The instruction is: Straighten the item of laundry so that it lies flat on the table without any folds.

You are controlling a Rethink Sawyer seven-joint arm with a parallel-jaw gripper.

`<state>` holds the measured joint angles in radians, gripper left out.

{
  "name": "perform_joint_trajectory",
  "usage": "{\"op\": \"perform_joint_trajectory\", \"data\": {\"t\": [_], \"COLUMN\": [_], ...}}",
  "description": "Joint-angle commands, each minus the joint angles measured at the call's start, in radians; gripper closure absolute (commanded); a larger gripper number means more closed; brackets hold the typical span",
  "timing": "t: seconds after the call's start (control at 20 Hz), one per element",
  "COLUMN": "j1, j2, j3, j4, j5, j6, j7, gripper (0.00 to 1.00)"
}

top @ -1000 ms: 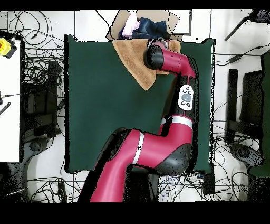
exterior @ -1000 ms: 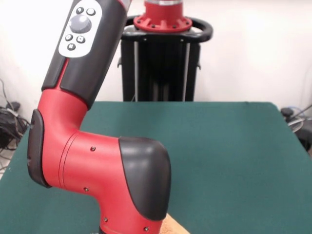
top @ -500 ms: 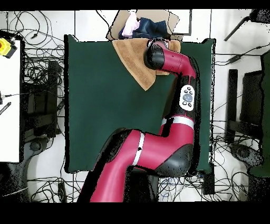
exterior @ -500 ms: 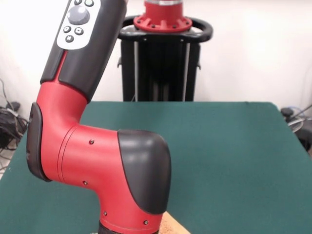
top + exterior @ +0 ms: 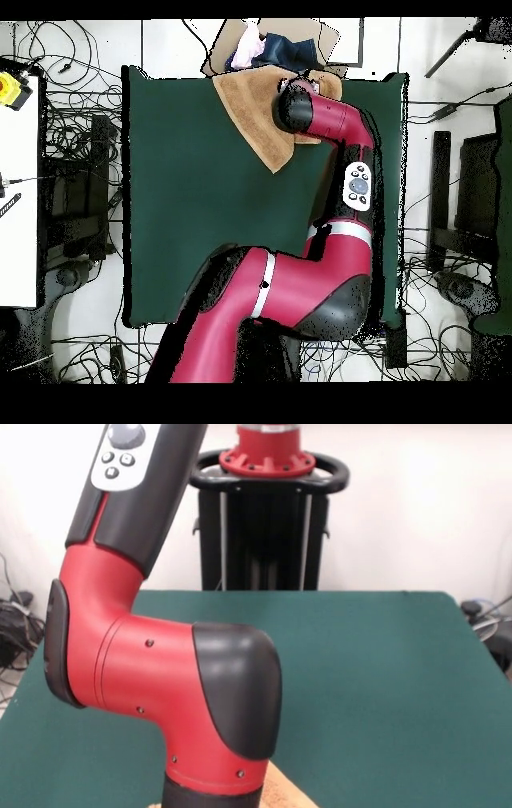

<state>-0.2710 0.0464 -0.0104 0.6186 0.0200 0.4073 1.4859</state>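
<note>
Claw: hidden beneath the arm's wrist (image 5: 297, 105); state cannot be told
Towel (image 5: 250, 112): upper centre of overhead frame, at the table (image 5: 190, 200) edge, one corner pointing down-frame
Handling: likely soft, light, limp
Hold: exposed lower corner, probably

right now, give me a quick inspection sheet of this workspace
surface: dark green table, mostly bare in both views.
job's things: tan towel at the table edge farthest from the robot's base, seen from overhead; one corner points inward, the arm covers part of it, so flatness cannot be judged.
clutter: cardboard box with dark blue and pink cloth, just beyond that edge.
end effector: hidden under the arm's wrist above the towel; state cannot be told.
cables: many loose cables on the floor around the table.
surroundings: white bench, black pedestal, white wall.
</note>
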Motion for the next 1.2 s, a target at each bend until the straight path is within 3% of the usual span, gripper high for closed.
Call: {"op": "perform_joint_trajectory", "data": {"t": [0.05, 0.45, 1.2], "j1": [0.018, 0.039, 0.032], "j2": [-0.152, -0.226, -0.174], "j3": [0.018, -0.009, -0.007], "j4": [0.429, 0.521, 0.473], "j5": [0.05, 0.078, 0.123], "j6": [0.162, 0.134, 0.175], "j7": [0.259, 0.278, 0.259], "gripper": [1.0, 1.0, 1.0]}}
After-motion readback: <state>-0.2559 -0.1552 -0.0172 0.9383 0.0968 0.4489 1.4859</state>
